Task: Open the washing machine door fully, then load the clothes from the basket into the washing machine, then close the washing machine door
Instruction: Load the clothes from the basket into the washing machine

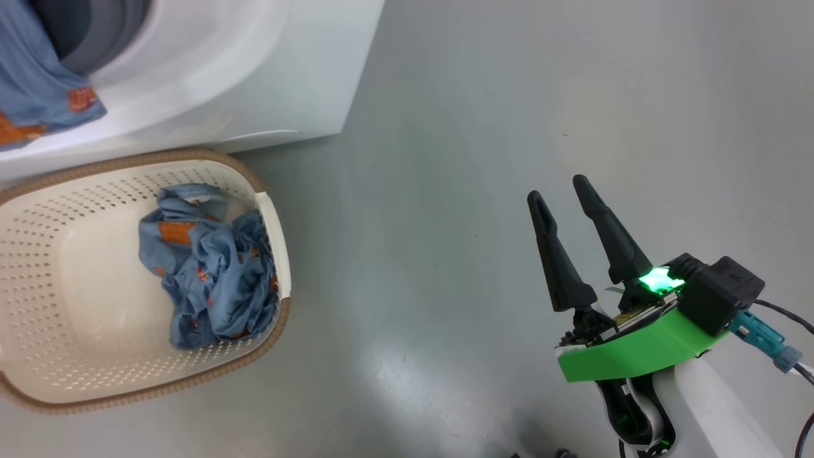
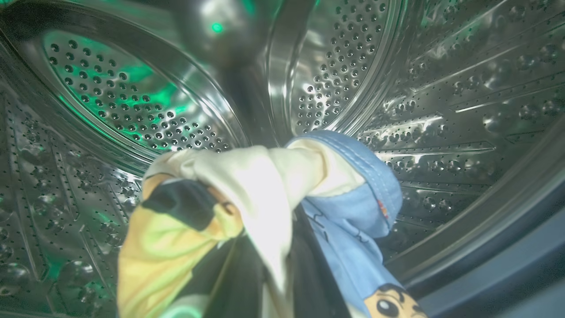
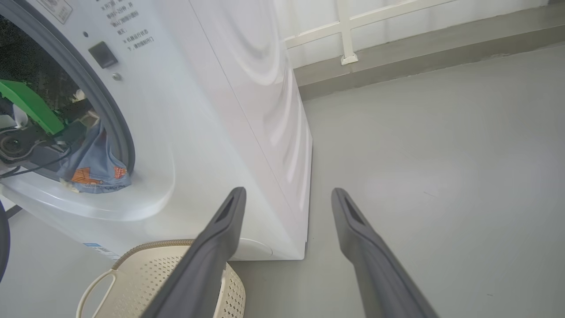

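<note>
Clothes [image 1: 206, 267]: one bundle in basket [image 1: 38, 254], one in washer [image 1: 254, 63].

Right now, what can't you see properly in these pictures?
Head view: the basket's left end, cut off by the picture edge.
Head view: how many clothes lie in it; they are crumpled together.
Left wrist view: part of the drum, hidden behind the held garment.
Right wrist view: the washing machine's printed text, too small.

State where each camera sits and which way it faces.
Head view: high, looking down on floor, basket, washing machine; right gripper, open, lower right.
Left wrist view: inside the drum, facing its back; garment covers the left gripper.
Right wrist view: low, facing washing machine front and floor; own fingers apart.
Shared: head and right wrist show the basket.
</note>
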Motion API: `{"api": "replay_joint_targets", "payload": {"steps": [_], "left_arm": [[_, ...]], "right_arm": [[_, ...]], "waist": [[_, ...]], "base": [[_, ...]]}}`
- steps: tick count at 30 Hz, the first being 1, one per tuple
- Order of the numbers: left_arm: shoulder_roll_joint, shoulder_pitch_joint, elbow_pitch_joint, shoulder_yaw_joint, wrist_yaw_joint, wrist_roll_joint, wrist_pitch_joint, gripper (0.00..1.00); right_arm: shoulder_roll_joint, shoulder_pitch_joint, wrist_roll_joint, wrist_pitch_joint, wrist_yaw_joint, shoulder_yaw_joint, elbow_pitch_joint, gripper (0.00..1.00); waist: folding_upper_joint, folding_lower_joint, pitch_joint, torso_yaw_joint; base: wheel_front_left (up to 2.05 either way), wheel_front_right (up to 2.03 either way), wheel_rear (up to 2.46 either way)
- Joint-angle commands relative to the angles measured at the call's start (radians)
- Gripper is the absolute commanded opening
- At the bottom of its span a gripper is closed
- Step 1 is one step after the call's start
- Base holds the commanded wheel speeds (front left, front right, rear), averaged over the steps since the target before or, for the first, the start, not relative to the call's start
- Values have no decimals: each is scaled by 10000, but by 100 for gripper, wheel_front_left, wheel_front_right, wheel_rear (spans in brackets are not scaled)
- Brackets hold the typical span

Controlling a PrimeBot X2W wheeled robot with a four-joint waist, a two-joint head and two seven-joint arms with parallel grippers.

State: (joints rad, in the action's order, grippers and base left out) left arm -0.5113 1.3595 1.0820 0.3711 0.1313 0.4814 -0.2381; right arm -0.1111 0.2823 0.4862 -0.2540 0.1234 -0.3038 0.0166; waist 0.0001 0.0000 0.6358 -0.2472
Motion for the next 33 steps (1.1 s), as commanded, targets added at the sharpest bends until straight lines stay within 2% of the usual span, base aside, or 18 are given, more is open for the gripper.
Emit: {"api": "replay_joint_targets", "payload": {"steps": [1, 5, 13, 19, 26, 27, 29, 30, 31, 33], "left_arm": [[-569, 365, -73, -126, -28, -160, -93, 0], [-715, 872, -39, -206, -239, -367, -219, 0], [-1022, 796, -2140, -1187, -876, -1042, -234, 0], [-787, 141, -1967, -1567, -648, -1283, -235, 0], [-551, 164, -285, -1210, -275, -1493, -233, 0], [-523, 266, -49, -1147, -244, -1508, -223, 6], [-450, 473, 477, -1042, -172, -1462, 80, 45], [-440, 574, 693, -925, -139, -1506, 254, 88], [-406, 675, 915, -888, -113, -1464, 455, 100], [-344, 861, 1214, -768, -72, -1434, 740, 100]], "right_arm": [[-45, -48, 53, -78, 73, -242, -187, 100], [-51, -18, 47, -78, 73, -264, -222, 100], [-20, 64, 20, -78, 73, -234, -301, 100], [30, 114, 1, -78, 73, -294, -262, 100], [2, 142, 12, -78, 73, -309, -228, 100], [-3, 135, 12, -78, 73, -298, -225, 100], [-13, 116, 10, -78, 73, -283, -216, 100], [-18, 108, 13, -78, 73, -281, -213, 100], [-24, 102, 17, -78, 73, -279, -210, 100], [-25, 103, 23, -78, 73, -266, -213, 100]], "waist": [[-1, 0, 76, -76], [-1, 0, 225, -209], [-1, 0, 515, -342], [-1, 0, 547, -323], [-1, 0, 469, -271], [-1, 0, 448, -261], [-1, 0, 402, -241], [-1, 0, 383, -233], [-1, 0, 366, -223], [-1, 0, 343, -199]], "base": [[0, 0, 0], [0, 0, 0], [0, 0, 0], [0, 0, 0], [0, 0, 0], [0, 0, 0], [0, 0, 0], [0, 0, 0], [0, 0, 0], [0, 0, 0]]}}
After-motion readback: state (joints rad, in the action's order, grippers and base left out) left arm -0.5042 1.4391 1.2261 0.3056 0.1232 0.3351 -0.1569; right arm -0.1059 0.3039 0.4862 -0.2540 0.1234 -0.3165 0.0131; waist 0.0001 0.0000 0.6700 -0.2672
